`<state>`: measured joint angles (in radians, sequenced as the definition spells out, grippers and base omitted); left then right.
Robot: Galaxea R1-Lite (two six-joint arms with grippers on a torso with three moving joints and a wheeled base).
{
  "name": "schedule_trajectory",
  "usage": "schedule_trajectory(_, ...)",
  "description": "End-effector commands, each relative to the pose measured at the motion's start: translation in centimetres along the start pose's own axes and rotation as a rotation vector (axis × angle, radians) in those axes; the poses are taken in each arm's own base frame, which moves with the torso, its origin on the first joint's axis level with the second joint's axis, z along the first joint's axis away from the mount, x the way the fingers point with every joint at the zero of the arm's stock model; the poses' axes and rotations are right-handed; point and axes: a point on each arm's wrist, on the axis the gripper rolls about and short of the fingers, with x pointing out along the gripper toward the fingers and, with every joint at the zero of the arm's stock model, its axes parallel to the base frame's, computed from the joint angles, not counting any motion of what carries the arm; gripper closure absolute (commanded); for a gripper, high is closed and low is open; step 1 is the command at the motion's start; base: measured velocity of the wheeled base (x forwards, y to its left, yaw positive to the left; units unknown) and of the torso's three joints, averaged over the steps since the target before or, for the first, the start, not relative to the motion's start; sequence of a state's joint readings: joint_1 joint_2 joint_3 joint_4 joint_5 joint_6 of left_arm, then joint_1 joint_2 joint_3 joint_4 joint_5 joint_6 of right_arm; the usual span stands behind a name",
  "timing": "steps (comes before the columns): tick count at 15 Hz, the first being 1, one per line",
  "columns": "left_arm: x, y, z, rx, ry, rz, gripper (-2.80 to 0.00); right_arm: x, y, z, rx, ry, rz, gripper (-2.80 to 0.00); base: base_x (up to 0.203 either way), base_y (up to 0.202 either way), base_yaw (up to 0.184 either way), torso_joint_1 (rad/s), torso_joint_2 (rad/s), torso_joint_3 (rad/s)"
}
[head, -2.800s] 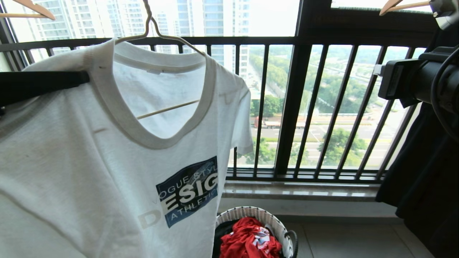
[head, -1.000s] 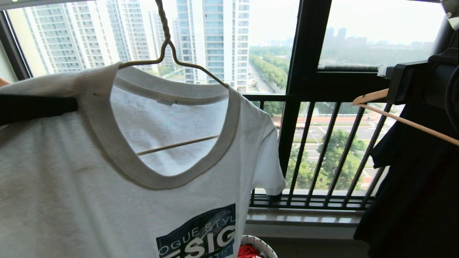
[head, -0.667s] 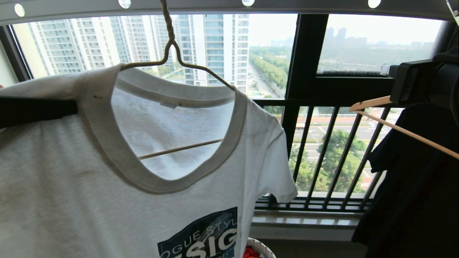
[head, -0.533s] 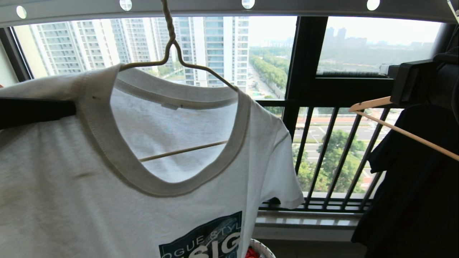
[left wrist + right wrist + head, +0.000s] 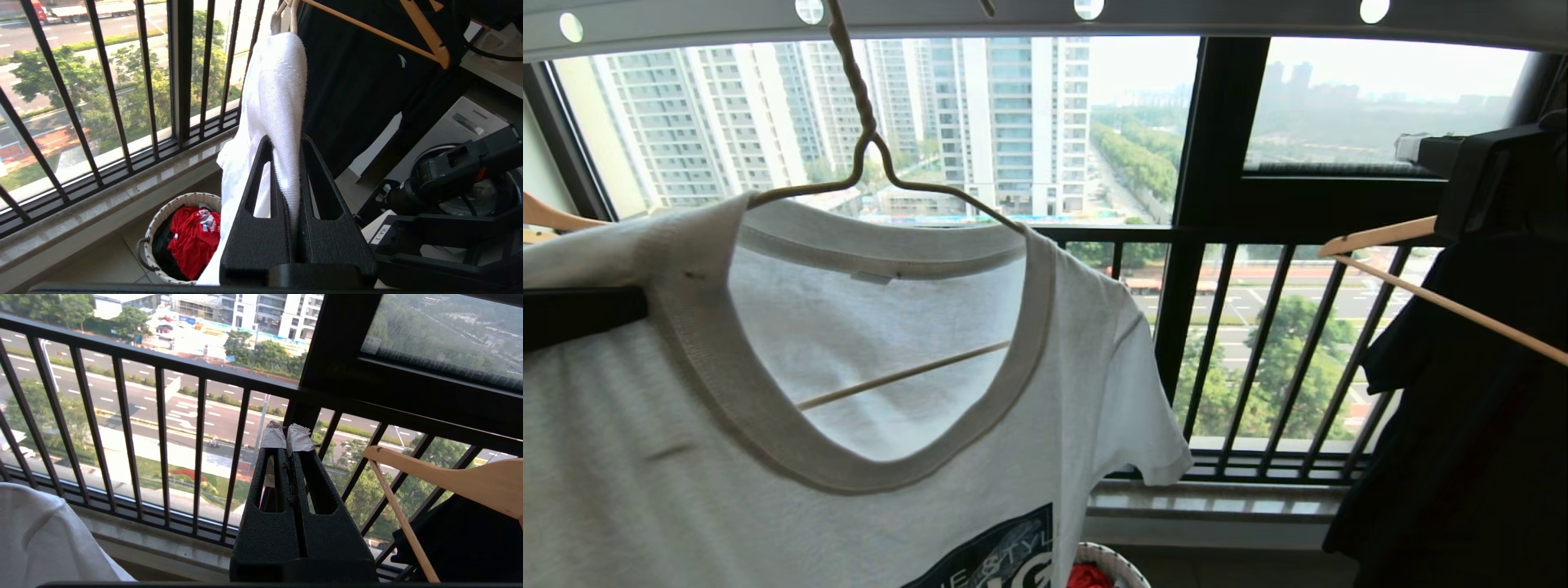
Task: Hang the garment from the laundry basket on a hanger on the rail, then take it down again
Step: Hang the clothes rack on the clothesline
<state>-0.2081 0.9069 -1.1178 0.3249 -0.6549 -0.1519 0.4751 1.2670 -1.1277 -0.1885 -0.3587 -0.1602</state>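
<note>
Pinching the garment (image 5: 282, 106), left end effector (image 5: 286, 171) beside railing (image 5: 179, 73).

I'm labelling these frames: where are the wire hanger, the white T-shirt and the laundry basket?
wire hanger (image 5: 870, 143): head view, on the twisted neck below the hook.
white T-shirt (image 5: 621, 457): head view, on the chest fabric.
laundry basket (image 5: 163, 212): left wrist view, on the white woven rim.

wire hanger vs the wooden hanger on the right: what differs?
The wire hanger is thin, cream and twisted at the neck; the wooden hanger is thick and light brown. The wire hanger carries the white T-shirt; the wooden hanger carries a black garment. Both are triangular.
</note>
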Motion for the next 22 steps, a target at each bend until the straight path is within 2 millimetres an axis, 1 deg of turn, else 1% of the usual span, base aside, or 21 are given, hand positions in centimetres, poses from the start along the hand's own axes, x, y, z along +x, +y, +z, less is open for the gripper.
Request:
schedule_trajectory(1, -1.8, -0.8, -0.6, 0.020, -0.063, 0.197, 0.00, -0.6, -0.2, 0.0, -0.021, -0.008, -0.001, 0.00, 0.000, 0.000, 0.000, 0.000, 0.00, 0.000)
schedule_trajectory(6, -4.9, -2.1, -2.1, 0.025, -0.115, 0.529, 0.00, -1.1, -0.4, 0.3, -0.018, -0.023, -0.004, 0.00, 0.000, 0.000, 0.000, 0.000, 0.00, 0.000)
schedule_trajectory(8, -6.0, -2.7, -2.7, 0.060, -0.106, 0.586, 0.00, -1.2, -0.5, 0.4, -0.017, -0.027, -0.005, 0.00, 0.000, 0.000, 0.000, 0.000, 0.00, 0.000)
schedule_trajectory(12, -7.8, -3.5, -3.5, 0.083, -0.158, 0.727, 0.00, -1.2, -0.4, 0.3, -0.020, -0.023, -0.001, 0.00, 0.000, 0.000, 0.000, 0.000, 0.00, 0.000)
schedule_trajectory(16, -8.3, -3.4, -3.5, 0.080, -0.196, 0.903, 0.00, -1.1, -0.4, 0.2, -0.019, -0.021, 0.003, 0.00, 0.000, 0.000, 0.000, 0.000, 0.00, 0.000)
schedule_trajectory(19, -8.9, -3.8, -3.7, 0.081, -0.222, 0.919, 0.00, -0.7, -0.1, -0.1, -0.024, -0.007, 0.005, 0.00, 0.000, 0.000, 0.000, 0.000, 0.00, 0.000)
schedule_trajectory(22, -8.3, -3.3, -3.9, 0.086, -0.228, 0.913, 0.00, -0.8, -0.1, -0.5, -0.042, 0.044, 0.019, 0.00, 0.000, 0.000, 0.000, 0.000, 0.00, 0.000)
